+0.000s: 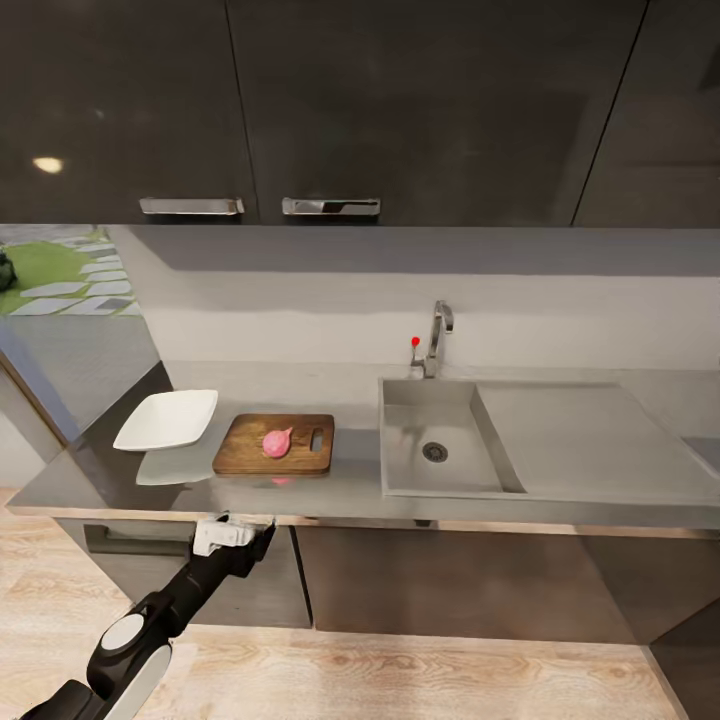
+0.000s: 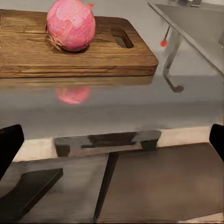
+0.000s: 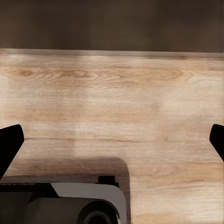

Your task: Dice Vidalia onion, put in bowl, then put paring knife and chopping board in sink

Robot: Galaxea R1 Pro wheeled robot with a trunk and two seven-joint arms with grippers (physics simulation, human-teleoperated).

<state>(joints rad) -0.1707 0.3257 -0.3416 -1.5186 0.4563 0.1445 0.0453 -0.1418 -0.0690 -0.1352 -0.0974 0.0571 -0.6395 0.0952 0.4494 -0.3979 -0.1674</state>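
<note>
A long grey countertop [image 1: 350, 490] runs across your head view beneath dark upper cabinets [image 1: 400, 100], its near edge meeting the lower cabinet fronts just above the wooden floor [image 1: 400, 670]. At the robot's left the worktop ends in an angled corner; toward the right it carries on past the frame. Set into it, the sink [image 1: 430, 440] lies right of centre, its basin walls dropping to a round dark drain [image 1: 435, 452], with the flat drainboard [image 1: 590, 440] stretching away to the right and the chrome tap [image 1: 438, 335] with its red knob [image 1: 415, 341] standing at the back rim. A strip of bare counter separates the sink's left rim from the chopping board [image 1: 250, 455], which lies flat with its slot handle toward the sink and its long edge parallel to the counter's front. The bowl [image 1: 168, 418] sits just beside the board's far end, near the angled corner. The Vidalia onion [image 1: 277, 441] rests on the board, near its middle, beside the slot; your left wrist view shows it close [image 2: 71, 24], pink reflection on the glossy counter below.

Your left gripper [image 1: 235, 530] hangs at the counter's front edge, in front of the board, above the level of the worktop surface; its dark fingertips [image 2: 9, 144] stand wide apart at the frame's sides, holding nothing. Your right wrist view looks down on floorboards, the right gripper [image 3: 112, 144] likewise spread wide, fingertips [image 3: 10, 142] at either side, nothing between them.
</note>
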